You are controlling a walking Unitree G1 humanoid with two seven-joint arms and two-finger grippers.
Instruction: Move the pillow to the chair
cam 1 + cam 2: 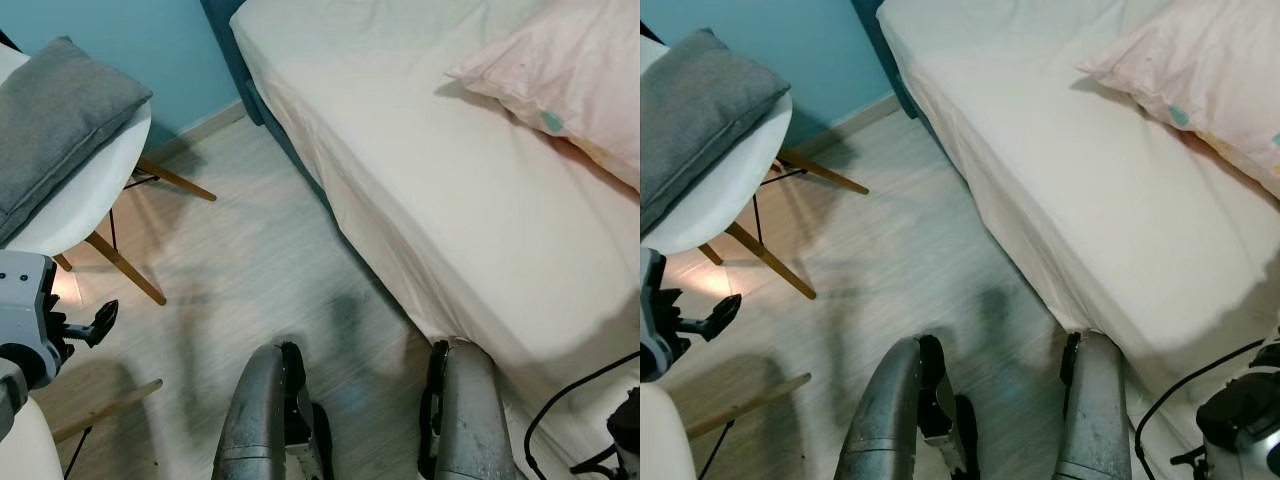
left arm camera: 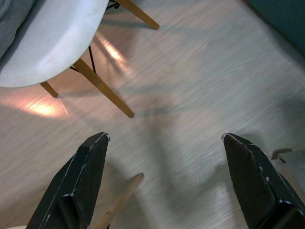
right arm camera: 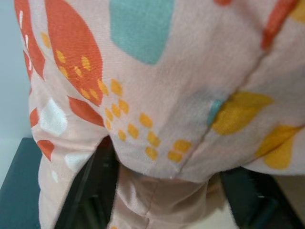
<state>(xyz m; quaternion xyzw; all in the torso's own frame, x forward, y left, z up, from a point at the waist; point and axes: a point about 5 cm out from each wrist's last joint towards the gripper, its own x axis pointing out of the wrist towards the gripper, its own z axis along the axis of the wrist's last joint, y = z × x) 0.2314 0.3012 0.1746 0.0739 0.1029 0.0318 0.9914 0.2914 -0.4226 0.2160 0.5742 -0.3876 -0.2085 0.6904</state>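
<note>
A pale pink pillow (image 1: pixel 570 70) with a teal spot lies on the white bed (image 1: pixel 420 180) at the upper right. Up close in the right wrist view, the pillow's patterned fabric (image 3: pixel 157 95) of orange, teal and yellow shapes presses in. My right gripper (image 3: pixel 167 164) is open, its black fingers (image 3: pixel 88 191) spread wide with a fold of the pillow hanging between them. The white chair (image 1: pixel 95 185) with wooden legs stands at the left and carries a grey cushion (image 1: pixel 55 120). My left gripper (image 2: pixel 164 138) is open over bare floor beside the chair.
Pale wood floor (image 1: pixel 260 260) runs between chair and bed. A second white seat (image 1: pixel 25 440) with a wooden leg (image 1: pixel 105 410) sits at the bottom left. My own legs (image 1: pixel 265 410) are at the bottom. A black cable (image 1: pixel 570 400) loops by the bed's near corner. A teal wall stands behind the chair.
</note>
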